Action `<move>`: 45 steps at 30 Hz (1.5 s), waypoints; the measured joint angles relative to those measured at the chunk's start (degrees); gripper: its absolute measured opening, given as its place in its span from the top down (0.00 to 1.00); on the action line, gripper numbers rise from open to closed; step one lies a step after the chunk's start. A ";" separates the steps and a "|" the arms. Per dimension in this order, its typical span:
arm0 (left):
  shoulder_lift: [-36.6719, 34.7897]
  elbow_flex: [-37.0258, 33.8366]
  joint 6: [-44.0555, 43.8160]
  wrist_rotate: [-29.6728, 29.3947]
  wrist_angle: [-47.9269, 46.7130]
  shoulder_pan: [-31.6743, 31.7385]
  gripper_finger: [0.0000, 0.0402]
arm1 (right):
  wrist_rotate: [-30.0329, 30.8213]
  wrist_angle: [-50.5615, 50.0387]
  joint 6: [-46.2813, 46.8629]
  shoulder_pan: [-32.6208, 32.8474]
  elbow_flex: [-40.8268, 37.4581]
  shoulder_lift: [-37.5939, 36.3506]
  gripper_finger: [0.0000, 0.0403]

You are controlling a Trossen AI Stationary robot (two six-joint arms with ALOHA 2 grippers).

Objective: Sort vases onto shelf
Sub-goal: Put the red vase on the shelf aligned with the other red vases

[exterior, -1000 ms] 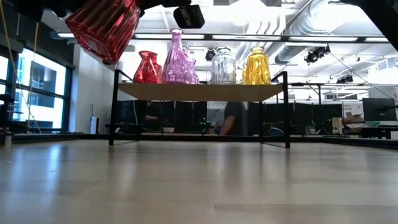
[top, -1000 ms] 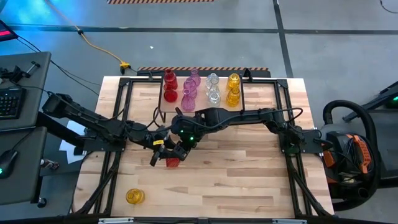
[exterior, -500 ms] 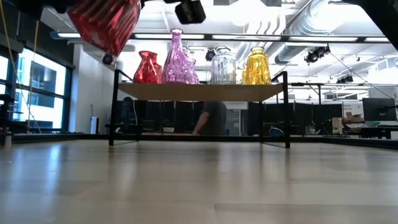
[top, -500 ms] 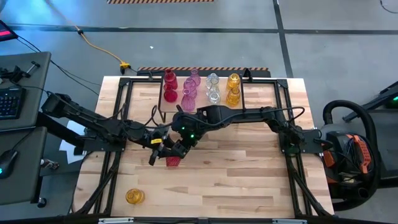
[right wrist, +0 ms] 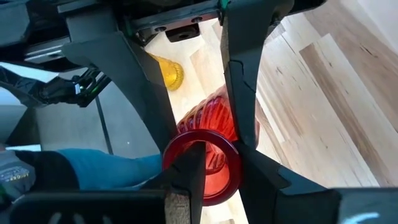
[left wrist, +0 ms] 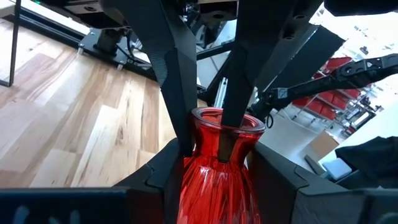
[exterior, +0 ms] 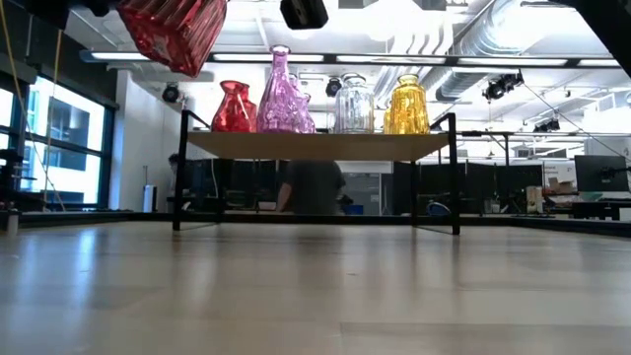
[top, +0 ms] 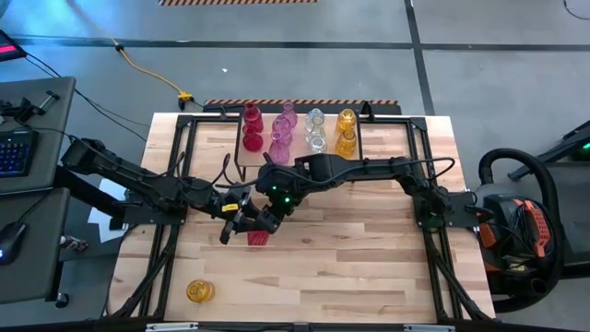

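Right now both grippers meet over the table's middle on one red vase, lifted clear of the wood, probably a handover so the left arm can carry it to the shelf. Left gripper pinches the rim, one finger inside the neck; right gripper clamps the same neck. Shelf already holds red, pink, clear, yellow vases; a yellow vase sits alone near the table's front-left corner.

shelf crowded with vases, open table in front
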 joint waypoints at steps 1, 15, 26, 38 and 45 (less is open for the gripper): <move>-0.01 0.00 0.00 0.02 -0.01 -0.01 0.66 | -0.27 0.02 -0.41 0.00 0.00 -0.03 0.79; -0.03 0.02 -0.33 0.44 -1.51 -0.02 0.66 | -1.44 -0.47 -1.44 0.00 0.00 -0.03 0.79; -0.05 0.02 -2.65 2.43 -1.60 -0.11 0.66 | -2.56 0.11 0.41 -0.22 -0.02 -0.03 0.79; -0.03 -0.07 -10.19 7.01 -1.99 -0.07 0.66 | -4.18 0.72 -2.91 -0.44 -0.04 -0.03 0.74; -0.01 -0.15 -10.30 10.65 -4.86 -0.88 0.70 | -1.14 0.84 -1.73 -1.05 0.06 -0.47 0.67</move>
